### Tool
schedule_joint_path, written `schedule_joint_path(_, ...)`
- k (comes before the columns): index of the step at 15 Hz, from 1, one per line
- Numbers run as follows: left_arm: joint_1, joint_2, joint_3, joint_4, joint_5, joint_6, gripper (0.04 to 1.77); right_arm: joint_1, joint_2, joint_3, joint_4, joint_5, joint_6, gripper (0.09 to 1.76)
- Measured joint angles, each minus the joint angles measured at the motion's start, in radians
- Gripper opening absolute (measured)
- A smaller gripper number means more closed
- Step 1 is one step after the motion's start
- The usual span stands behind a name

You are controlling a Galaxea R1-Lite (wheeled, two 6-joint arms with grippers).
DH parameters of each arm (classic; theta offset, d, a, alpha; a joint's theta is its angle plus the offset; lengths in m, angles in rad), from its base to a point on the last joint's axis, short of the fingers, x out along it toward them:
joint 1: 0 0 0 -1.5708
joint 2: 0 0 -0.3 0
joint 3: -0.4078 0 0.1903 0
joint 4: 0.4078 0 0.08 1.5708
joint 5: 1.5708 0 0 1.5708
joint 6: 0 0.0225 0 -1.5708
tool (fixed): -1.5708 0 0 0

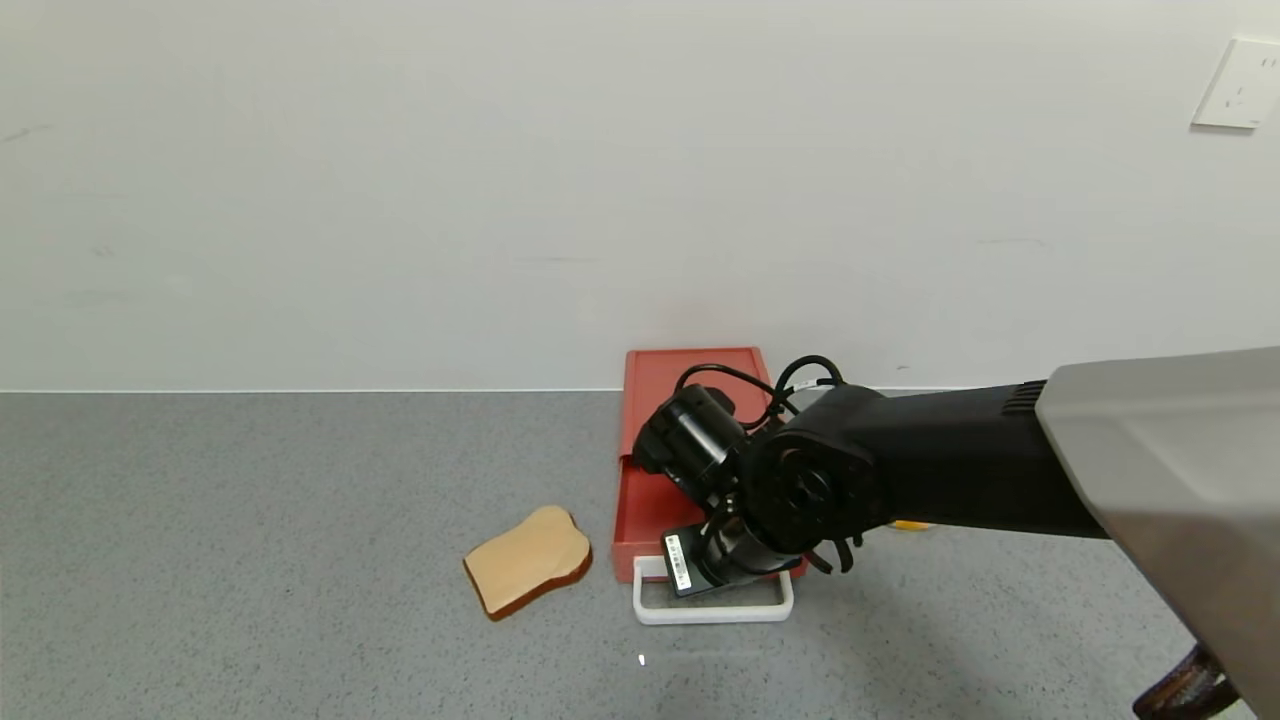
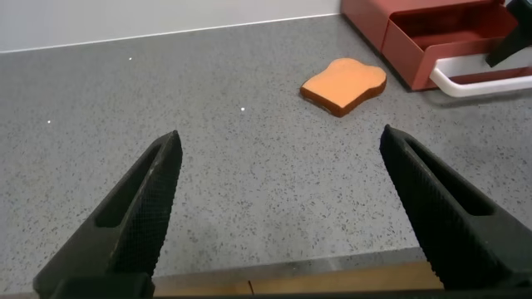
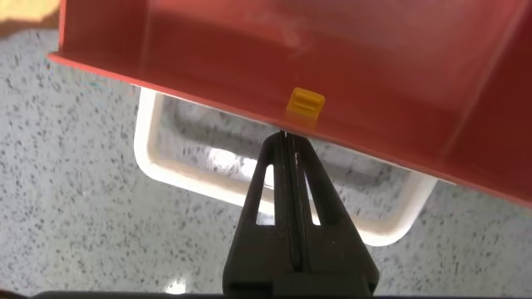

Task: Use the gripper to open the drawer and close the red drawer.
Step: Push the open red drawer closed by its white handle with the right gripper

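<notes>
The red drawer (image 1: 690, 440) lies on the grey desk (image 1: 250, 550) against the wall, its tray slid out toward me, directly beneath and ahead of my right gripper (image 3: 287, 143). The white loop handle (image 3: 179, 174) juts from the tray's front just under my fingertips. My right gripper's fingers are pressed together, holding nothing, their tips at the tray's front wall below a small yellow tab (image 3: 305, 103). A bread slice (image 1: 528, 572) lies beside the drawer. My left gripper (image 2: 278, 208) hovers spread wide and empty, well apart from the drawer.
</notes>
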Motion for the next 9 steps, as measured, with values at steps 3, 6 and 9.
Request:
schedule_joint_path(3, 0.000, 0.000, 0.000, 0.000, 0.000, 0.000, 1.72, -0.013, 0.006, -0.001, -0.036, -0.013, -0.028, 0.11)
schedule_joint_path(6, 0.000, 0.000, 0.000, 0.000, 0.000, 0.000, 1.72, -0.032, 0.014, -0.002, -0.081, -0.019, -0.054, 0.11)
schedule_joint_path(9, 0.000, 0.000, 0.000, 0.000, -0.001, 0.001, 1.72, -0.050, 0.024, -0.014, -0.102, -0.019, -0.077, 0.12)
